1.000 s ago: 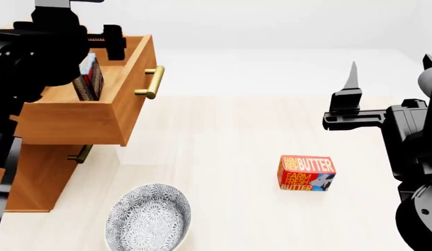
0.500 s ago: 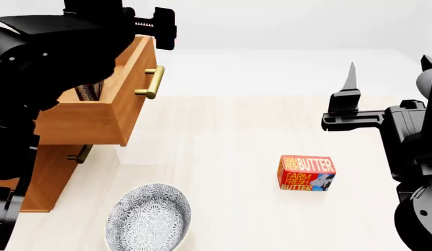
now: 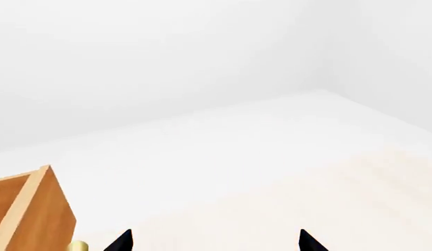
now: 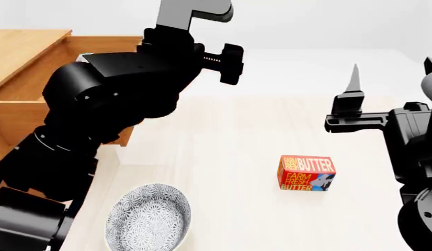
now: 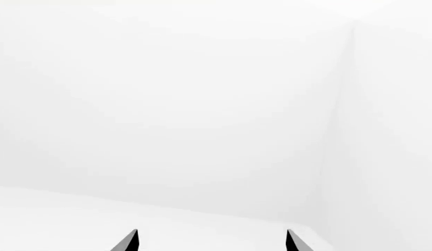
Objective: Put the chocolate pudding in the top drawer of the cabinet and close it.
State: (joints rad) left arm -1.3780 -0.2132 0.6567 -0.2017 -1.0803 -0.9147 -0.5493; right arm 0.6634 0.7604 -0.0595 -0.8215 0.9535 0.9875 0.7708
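The cabinet (image 4: 24, 49) stands at the left in the head view, with its top drawer (image 4: 17, 112) pulled open. My left arm (image 4: 118, 89) reaches across the drawer and hides its front, its handle and the inside. The chocolate pudding is hidden. In the left wrist view, my left gripper (image 3: 214, 243) is open and empty, with the drawer's corner (image 3: 27, 214) and a bit of brass handle (image 3: 78, 246) beside it. My right gripper (image 4: 391, 73) is open and empty, raised above the table at the right; it also shows in the right wrist view (image 5: 212, 241).
A red-orange "Farm Fresh Butter" box (image 4: 306, 173) lies on the pale table (image 4: 237, 125) right of centre. A patterned grey bowl (image 4: 148, 217) sits at the front left, below the cabinet. White walls lie behind.
My left arm has swung right, from over the open drawer out past its front, and now hides the drawer's inside and handle. The right arm, butter box and bowl have not moved.
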